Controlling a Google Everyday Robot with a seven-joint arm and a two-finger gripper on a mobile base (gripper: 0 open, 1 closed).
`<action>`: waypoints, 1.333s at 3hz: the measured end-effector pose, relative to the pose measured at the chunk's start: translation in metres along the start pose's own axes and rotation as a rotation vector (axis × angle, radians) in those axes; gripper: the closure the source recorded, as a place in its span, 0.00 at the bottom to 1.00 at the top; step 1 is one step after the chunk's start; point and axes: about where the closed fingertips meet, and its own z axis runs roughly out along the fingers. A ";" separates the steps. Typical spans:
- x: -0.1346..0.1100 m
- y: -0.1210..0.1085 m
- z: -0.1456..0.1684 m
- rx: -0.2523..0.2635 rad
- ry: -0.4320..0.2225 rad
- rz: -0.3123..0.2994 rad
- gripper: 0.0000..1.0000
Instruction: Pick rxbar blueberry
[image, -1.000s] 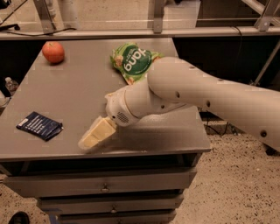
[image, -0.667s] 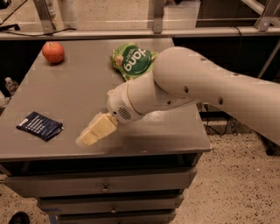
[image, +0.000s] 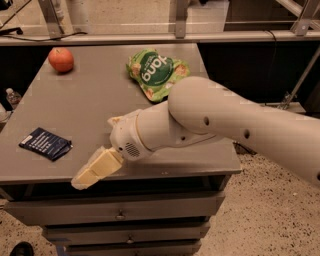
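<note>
The rxbar blueberry (image: 45, 143) is a small flat dark navy wrapper with white print, lying flat near the left front edge of the grey table (image: 95, 107). My gripper (image: 89, 172) hangs over the table's front edge, a short way to the right of the bar and slightly nearer the camera, apart from it. It holds nothing that I can see. My thick white arm reaches in from the right across the table's front half.
A red apple (image: 61, 59) sits at the table's back left corner. A green snack bag (image: 155, 73) with white lettering lies at the back middle, partly behind my arm. Drawers (image: 120, 215) run below the table top. Metal frame legs stand behind the table.
My arm has moved left and toward the front edge, bringing the gripper closer to the bar. The bar, apple and bag have not moved.
</note>
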 end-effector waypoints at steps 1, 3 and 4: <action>0.000 0.000 0.000 0.000 0.000 0.000 0.00; -0.011 -0.003 0.030 -0.046 -0.098 -0.018 0.00; -0.029 -0.002 0.048 -0.067 -0.159 -0.008 0.00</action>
